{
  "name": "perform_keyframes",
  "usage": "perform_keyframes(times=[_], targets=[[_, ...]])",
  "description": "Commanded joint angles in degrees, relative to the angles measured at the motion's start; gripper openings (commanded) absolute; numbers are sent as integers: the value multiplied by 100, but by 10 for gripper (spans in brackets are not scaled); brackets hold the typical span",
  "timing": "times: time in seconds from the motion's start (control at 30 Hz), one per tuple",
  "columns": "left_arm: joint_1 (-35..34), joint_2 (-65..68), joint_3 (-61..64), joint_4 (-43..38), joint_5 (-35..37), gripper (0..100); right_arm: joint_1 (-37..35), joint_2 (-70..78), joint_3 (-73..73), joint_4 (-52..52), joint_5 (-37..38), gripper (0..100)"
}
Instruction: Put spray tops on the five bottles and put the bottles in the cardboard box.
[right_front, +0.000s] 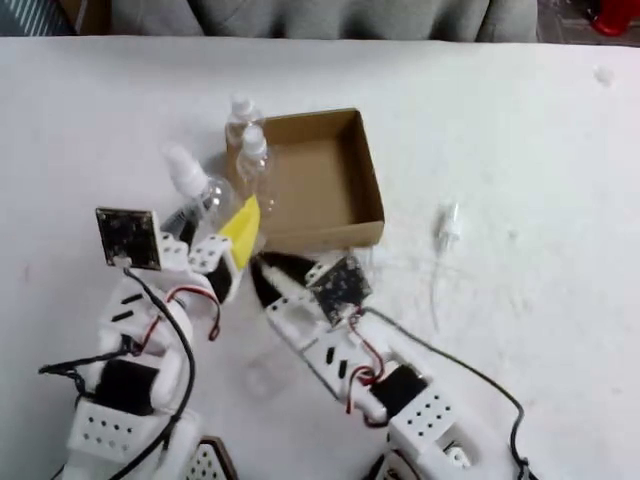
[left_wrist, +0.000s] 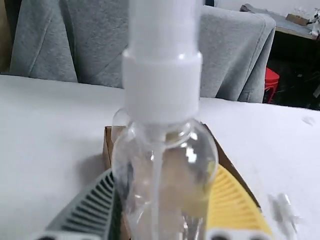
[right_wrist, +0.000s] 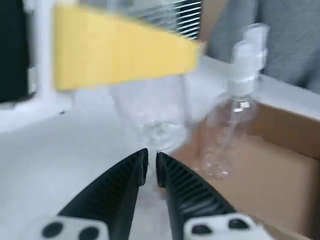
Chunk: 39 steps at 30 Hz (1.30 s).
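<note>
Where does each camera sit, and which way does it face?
High view: above the table, looking down on left arm, right arm, cardboard box and held bottle.
Left wrist view: on that wrist, looking along the left claw gripping the bottle.
Right wrist view: on that wrist, looking past the black right claw toward the box.
Shared: all show box and held bottle.

White table (right_front: 520, 130), open cardboard box (right_front: 372, 170) near centre, far bottle (right_front: 240, 120) and near bottle (right_front: 253, 155) upright at its left wall, both spray-topped, left gripper (right_front: 212, 215) clamped on tilted third bottle (right_front: 195, 190), right gripper (right_front: 262, 272) at box front wall, loose spray top (right_front: 447, 225) lying right of box.
</note>
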Motion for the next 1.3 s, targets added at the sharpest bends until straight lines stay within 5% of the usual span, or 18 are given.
perform_keyframes(times=[0.0,0.37,0.6,0.77,1.27], targets=[[-215,-101,387,-1222,-519,20,286,-567,-343,382,211,15],[-171,-40,844,-2303,-607,20,435,-1305,-352,1235,220,15],[-180,1982,-334,-2330,-598,20,444,-1305,-352,1235,220,16],[-198,3064,-492,-3297,-598,20,444,-1305,-343,1235,220,16],[-171,4163,-457,-4202,-598,20,444,-1314,-343,1235,211,16]])
